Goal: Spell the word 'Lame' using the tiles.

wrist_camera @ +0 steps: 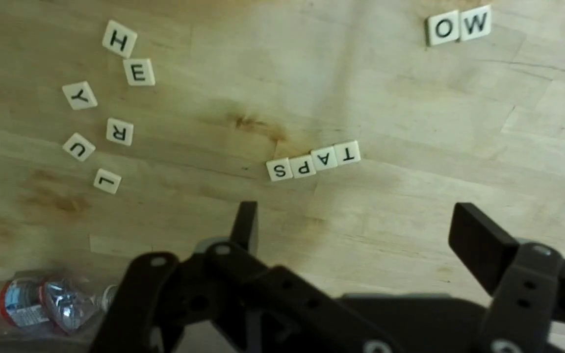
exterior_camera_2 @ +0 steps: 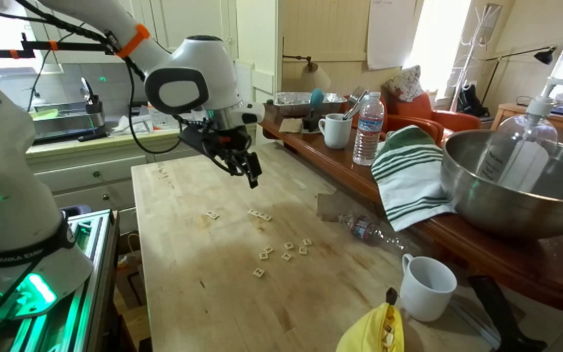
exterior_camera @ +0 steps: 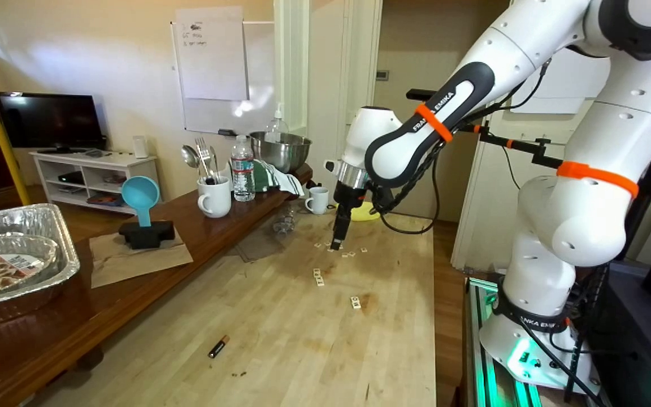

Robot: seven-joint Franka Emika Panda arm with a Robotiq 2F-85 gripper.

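- The row of four tiles (wrist_camera: 313, 161), lettered T, A, P and S, is taken as the landmark; it is laid flat on the counter (wrist_camera: 385, 98).
- The claw (wrist_camera: 355, 215) is held in the air near the row, its fingers spread wide and nothing gripped between them.
- The L tile (wrist_camera: 107, 181), likely to be wanted first, is found loose beyond the S end of the row, well apart from it; a plastic bottle (wrist_camera: 47, 301) is laid farther off past that same end.
- The coming move is judged to turn on this: L must be reached past the S end, so a shift along the row's long axis seems called for.
- That axis is nearly matched by the line on which the fingers would close, so only a slight turn should be needed for L.
- The A tile (wrist_camera: 324, 158) is hemmed in by its neighbours within the row; a pinch across the row, after a marked turn, would probably be required.
- The E tile (wrist_camera: 140, 72) is also placed beyond the S end.
- Beyond the T end, a W-shaped tile (wrist_camera: 475, 23) is set against the O tile (wrist_camera: 443, 28); turned about, it could be read as M.
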